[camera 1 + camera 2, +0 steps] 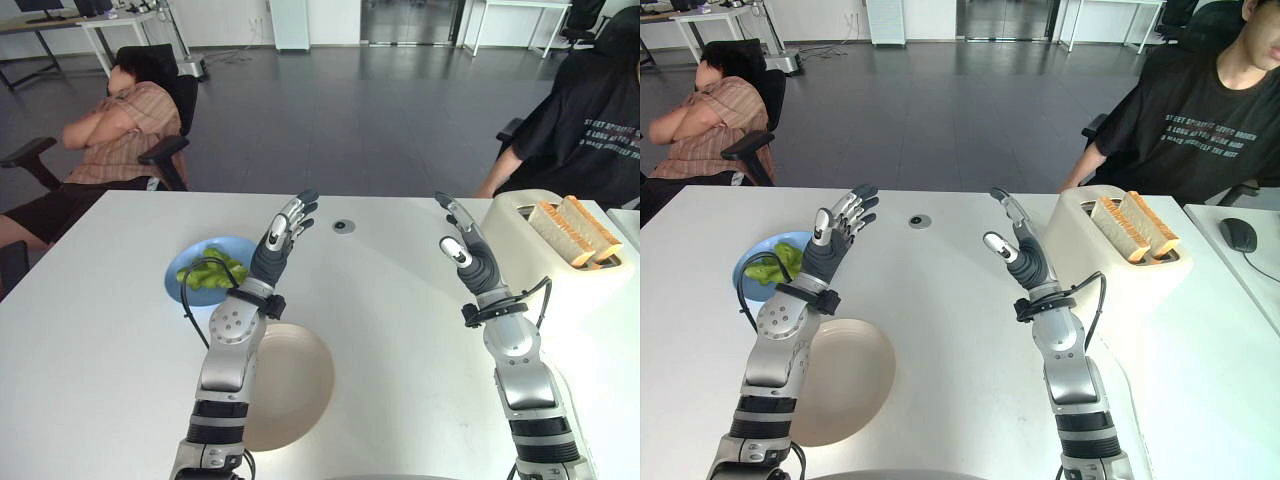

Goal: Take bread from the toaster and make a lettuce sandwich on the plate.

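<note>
Left eye view: the fingers (298, 212) of the left hand (276, 248) are stretched out straight and slightly apart, holding nothing and pointing toward the far side. The hand hovers above the table (90, 360), just right of a blue dish (188, 252) that carries a pile of green lettuce (212, 270). A black cable (188, 300) loops from its wrist down past the near edge of that dish. The left forearm runs back toward the near edge and covers the left part of the cream plate (300, 385), which lies bare on the table, nearer than the blue dish and a little to its right.

On the right, the right hand (470, 258) is raised above the table with its fingers apart and extended, gripping nothing. It is close to the left wall of the white toaster (1080, 238); whether it touches the wall cannot be told. Two slices of toasted bread (575, 230) stand upright in the toaster's slots, side by side, their tops sticking out. Between the two hands, farther out on the table, a small round metal disc (344, 226) is set into the surface. Right of the toaster, on a neighbouring table, lies a dark mouse (1238, 234).
</note>
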Controlling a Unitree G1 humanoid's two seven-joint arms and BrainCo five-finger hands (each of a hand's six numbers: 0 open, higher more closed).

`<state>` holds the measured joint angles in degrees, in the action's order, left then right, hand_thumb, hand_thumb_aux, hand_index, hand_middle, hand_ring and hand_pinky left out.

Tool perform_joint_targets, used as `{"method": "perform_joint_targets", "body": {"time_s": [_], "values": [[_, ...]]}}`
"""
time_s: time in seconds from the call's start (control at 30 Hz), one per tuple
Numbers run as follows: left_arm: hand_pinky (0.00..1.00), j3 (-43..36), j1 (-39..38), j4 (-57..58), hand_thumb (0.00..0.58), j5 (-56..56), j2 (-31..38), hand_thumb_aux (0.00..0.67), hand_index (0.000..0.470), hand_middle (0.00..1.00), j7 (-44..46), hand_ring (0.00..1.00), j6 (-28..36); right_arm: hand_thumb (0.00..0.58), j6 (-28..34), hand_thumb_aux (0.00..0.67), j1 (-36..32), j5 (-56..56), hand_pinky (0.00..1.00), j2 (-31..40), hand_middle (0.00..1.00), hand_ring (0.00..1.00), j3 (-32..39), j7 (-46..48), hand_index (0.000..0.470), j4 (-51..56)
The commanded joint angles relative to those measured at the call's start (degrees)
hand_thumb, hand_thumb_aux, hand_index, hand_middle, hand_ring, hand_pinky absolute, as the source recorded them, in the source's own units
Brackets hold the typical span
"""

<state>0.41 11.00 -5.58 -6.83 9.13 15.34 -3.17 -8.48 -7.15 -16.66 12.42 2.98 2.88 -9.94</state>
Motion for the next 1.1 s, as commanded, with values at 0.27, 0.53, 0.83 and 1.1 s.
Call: {"method": "perform_joint_targets", "body": {"time_s": [0.27, 0.53, 0.83, 1.1], "values": [[0.0, 0.0, 0.1, -0.1, 0.0, 0.1, 0.2, 0.0, 0.0, 0.0, -0.1, 0.0, 0.6, 0.0, 0.8, 0.0, -0.8, 0.6, 0.0, 0.2, 0.0, 0.0, -0.2, 0.5, 0.0, 0.3], [0.0, 0.0, 0.4, -0.3, 0.0, 0.9, 0.9, 0.0, 0.0, 0.0, -0.2, 0.0, 0.2, 0.0, 0.8, 0.0, -13.0, -5.0, 0.0, 16.7, 0.0, 0.0, -11.1, 0.1, 0.0, 3.2], [0.0, 0.0, 0.1, -0.7, 0.0, 0.7, 1.3, 0.0, 0.0, 0.0, -0.1, 0.0, 0.4, 0.0, 5.4, 0.0, -15.6, -22.0, 0.0, 38.2, 0.0, 0.0, -12.9, -4.3, 0.0, 21.3], [0.0, 0.4, 0.0, -0.8, 0.0, 0.6, 1.5, 0.0, 0.0, 0.0, 0.0, 0.0, 0.5, 0.0, 11.7, 0.0, -13.3, -23.9, 0.0, 41.5, 0.0, 0.0, -9.2, -1.6, 0.0, 29.9]]}}
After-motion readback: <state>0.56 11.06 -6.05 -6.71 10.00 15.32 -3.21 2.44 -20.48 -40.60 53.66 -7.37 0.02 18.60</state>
